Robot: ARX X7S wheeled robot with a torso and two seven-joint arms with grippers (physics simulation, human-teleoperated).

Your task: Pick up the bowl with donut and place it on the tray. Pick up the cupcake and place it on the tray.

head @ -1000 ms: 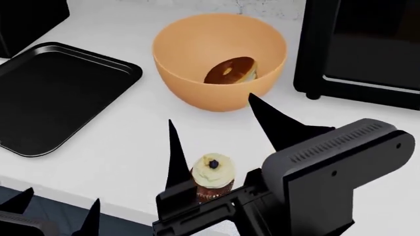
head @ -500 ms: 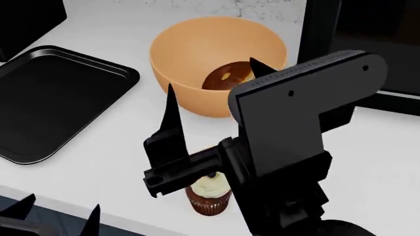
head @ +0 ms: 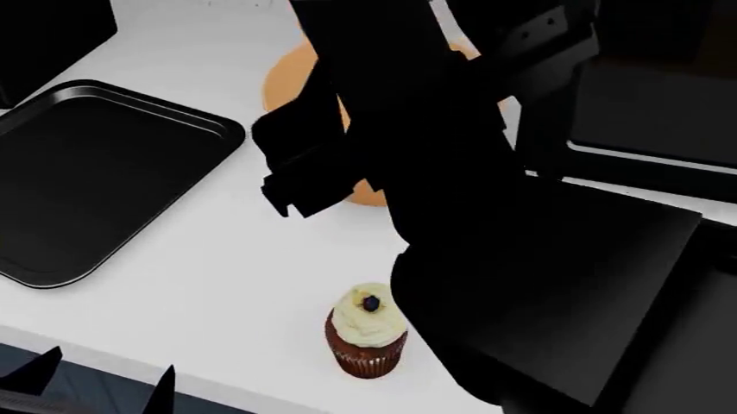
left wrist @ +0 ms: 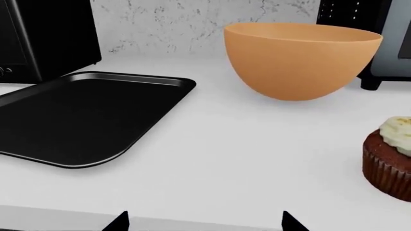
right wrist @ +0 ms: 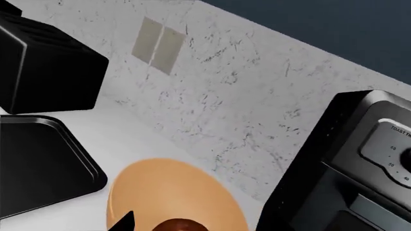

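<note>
Right arm jaws: can't tell, only one tip visible. Left jaws apart, idle. Peach-orange round bowl [left wrist: 301, 60] upper middle on white worktop [left wrist: 244, 154], cream-frosted cupcake [head: 366, 331] bottom centre; flat black tray [head: 98, 168] left. Nothing placed yet.

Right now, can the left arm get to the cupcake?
Probably yes. The cupcake stands alone near the counter edge, with nothing between it and the left hand, which waits low just off that edge.

The tray [head: 98, 172] is set on the desk [head: 219, 285] at the left, the bowl [left wrist: 301, 60] to its right and apart from it. The donut [right wrist: 180, 225] is held in the bowl. The cupcake [head: 366, 330] is placed nearer the desk's front edge, before the bowl
</note>
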